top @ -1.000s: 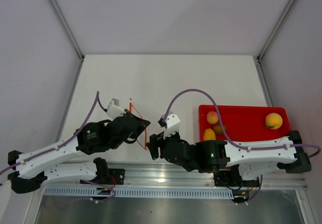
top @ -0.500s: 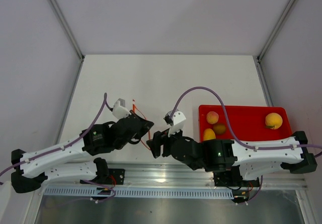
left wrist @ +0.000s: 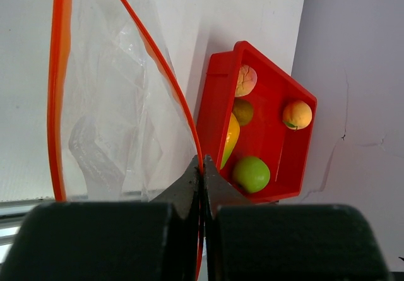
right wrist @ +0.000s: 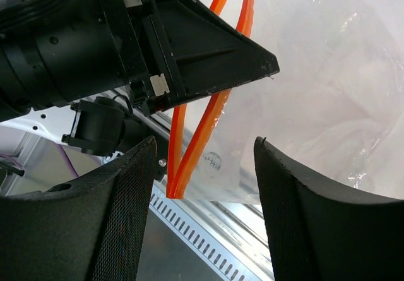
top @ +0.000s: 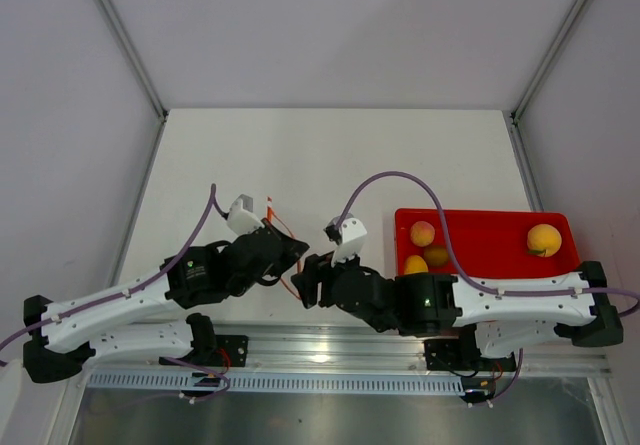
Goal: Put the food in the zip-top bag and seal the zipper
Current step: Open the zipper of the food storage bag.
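two grippers are seen close together at the near edge of the table (top: pixel 330 155), left of centre. the left gripper (left wrist: pixel 201 167) is clamped shut on one lip of the zipper (left wrist: pixel 60 72), so the zip-top bag (left wrist: pixel 120 117) is held with its mouth gaping. over the last second the left gripper and bag have been carried slightly right, towards the right gripper (right wrist: pixel 203 145); in the final half second almost nothing has been moved. the right gripper's fingers are spread wide, either side of the zipper's corner, with nothing gripped. five toy fruits, among them a green apple (left wrist: pixel 251 174), are seen in the red tray (left wrist: pixel 271 136) further right. a pale crumpled shape low in the bag cannot be identified. it is judged that a second hold on the mouth is being prepared and loading has not been started
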### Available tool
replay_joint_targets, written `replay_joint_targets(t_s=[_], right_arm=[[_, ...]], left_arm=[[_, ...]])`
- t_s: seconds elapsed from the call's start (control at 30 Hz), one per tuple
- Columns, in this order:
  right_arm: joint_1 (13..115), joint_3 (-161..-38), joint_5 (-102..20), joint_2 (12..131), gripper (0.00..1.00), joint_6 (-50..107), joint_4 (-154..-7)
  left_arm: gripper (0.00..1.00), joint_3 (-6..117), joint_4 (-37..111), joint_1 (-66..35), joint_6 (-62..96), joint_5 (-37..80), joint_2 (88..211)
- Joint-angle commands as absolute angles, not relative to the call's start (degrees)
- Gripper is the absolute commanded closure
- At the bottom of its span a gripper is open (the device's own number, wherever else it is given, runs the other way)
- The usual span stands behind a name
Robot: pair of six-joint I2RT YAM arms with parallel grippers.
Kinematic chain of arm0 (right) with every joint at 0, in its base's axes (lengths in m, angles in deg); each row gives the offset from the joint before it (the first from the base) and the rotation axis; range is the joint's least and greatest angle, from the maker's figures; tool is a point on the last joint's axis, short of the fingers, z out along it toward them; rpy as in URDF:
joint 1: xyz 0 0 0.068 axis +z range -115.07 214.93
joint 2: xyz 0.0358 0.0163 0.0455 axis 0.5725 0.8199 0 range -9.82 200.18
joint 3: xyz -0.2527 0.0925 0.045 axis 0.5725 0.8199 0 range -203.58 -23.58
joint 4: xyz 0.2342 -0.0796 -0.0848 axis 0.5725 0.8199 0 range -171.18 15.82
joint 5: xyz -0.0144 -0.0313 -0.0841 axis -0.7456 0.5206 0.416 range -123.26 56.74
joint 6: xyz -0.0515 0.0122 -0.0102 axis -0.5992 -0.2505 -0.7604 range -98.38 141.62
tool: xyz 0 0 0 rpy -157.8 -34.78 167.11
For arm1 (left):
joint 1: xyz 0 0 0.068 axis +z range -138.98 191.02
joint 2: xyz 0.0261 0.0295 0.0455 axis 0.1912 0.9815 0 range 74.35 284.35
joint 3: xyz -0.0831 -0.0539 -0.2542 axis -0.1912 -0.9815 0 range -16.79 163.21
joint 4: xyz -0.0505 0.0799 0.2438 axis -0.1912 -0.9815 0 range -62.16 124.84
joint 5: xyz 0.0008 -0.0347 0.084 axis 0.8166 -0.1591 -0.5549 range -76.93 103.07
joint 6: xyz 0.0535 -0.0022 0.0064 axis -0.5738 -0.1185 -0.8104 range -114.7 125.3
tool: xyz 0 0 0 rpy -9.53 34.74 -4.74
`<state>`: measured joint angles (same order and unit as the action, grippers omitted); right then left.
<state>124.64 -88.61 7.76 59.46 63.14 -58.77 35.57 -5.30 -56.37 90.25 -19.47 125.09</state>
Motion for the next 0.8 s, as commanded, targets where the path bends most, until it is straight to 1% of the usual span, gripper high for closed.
replay_joint_targets(t_s=[0.0,0.03,0.1,0.4,0.6,0.77], right_arm=[[124.4,-88.53,7.87,60.84,0.36,64.6,-60.09],[124.4,-88.44,7.87,61.02,0.36,64.69,-59.83],[124.4,-88.18,8.31,61.2,0.39,65.21,-59.47],[123.34,-85.54,6.91,60.76,0.4,65.92,-60.88],[123.08,-87.21,7.26,62.6,0.4,65.13,-59.65],[122.99,-89.23,9.19,64.18,0.49,65.74,-57.01]], left_arm=[[0.99,37.61,-3.57,-56.92,88.62,-19.1,124.8],[0.99,37.61,-3.39,-56.92,88.27,-18.93,124.8],[0.99,37.7,-3.48,-57.0,87.66,-18.84,124.71],[0.99,37.44,-2.51,-57.0,86.6,-17.87,123.65],[0.99,37.44,-2.77,-57.0,86.34,-17.35,124.27],[0.99,37.96,-3.39,-57.0,86.69,-17.26,124.79]])
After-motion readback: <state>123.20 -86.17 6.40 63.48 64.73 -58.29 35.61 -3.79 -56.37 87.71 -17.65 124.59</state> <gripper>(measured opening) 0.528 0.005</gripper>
